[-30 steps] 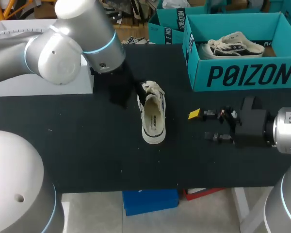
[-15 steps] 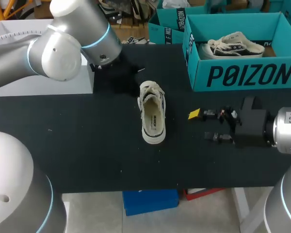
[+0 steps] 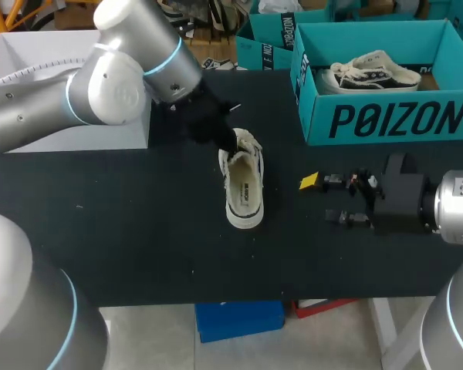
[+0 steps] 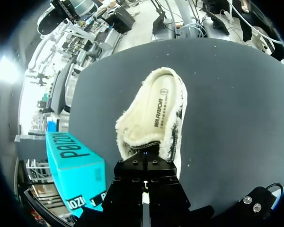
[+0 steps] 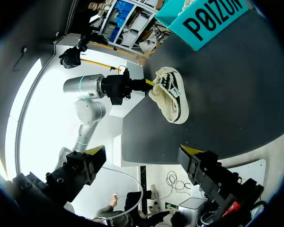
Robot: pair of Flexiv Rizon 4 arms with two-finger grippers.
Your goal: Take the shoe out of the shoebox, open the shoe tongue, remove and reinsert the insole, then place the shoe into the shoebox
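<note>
Yellow-tipped right gripper (image 3: pixel 319 199): sat at frame right, fingers apart, empty. Shoe (image 3: pixel 243 189): lay sole-down on worktop (image 3: pixel 139 231), frame centre, outside shoebox (image 3: pixel 386 119). Left gripper (image 3: pixel 225 139): had swung back from upper left onto shoe's laced end; grip could not be told. Tongue-opening judged just starting.

Head camera: fixed above and behind, tabletop (image 3: pixel 139 231) viewed downward from well off. Left wrist camera: held just above the shoe (image 4: pixel 154 113), directed steeply down at it. Right wrist camera: set well apart, aimed across the tabletop. Shoe and shoebox (image 3: pixel 386 116) are taken in by all three views.
</note>
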